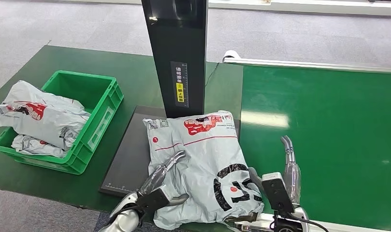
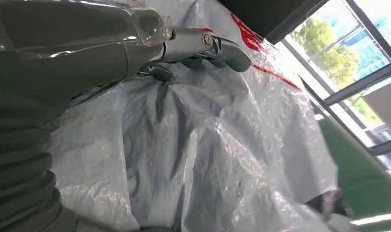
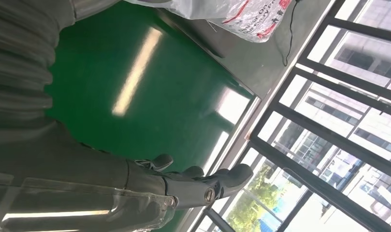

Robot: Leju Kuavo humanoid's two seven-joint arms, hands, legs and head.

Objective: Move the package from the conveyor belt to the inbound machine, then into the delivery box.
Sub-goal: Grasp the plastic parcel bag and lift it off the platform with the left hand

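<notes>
A grey plastic package (image 1: 203, 154) with red and black print lies on the black scan plate (image 1: 130, 159) of the inbound machine, its right part reaching over the plate's edge toward the bright green conveyor belt (image 1: 324, 145). My left hand (image 1: 159, 181) rests on the package's near left side with its fingers stretched out; up close, the fingers (image 2: 217, 46) lie flat on the crinkled package (image 2: 208, 145). My right hand (image 1: 287, 169) stands open beside the package's near right corner, fingers straight over the belt (image 3: 116, 72). That hand (image 3: 183, 186) holds nothing.
The machine's black column (image 1: 176, 53) rises just behind the package. A green delivery box (image 1: 99, 121) with several similar bags (image 1: 38, 116) sits to the left on the dark green table. A silver rail (image 1: 309, 64) borders the belt's far side.
</notes>
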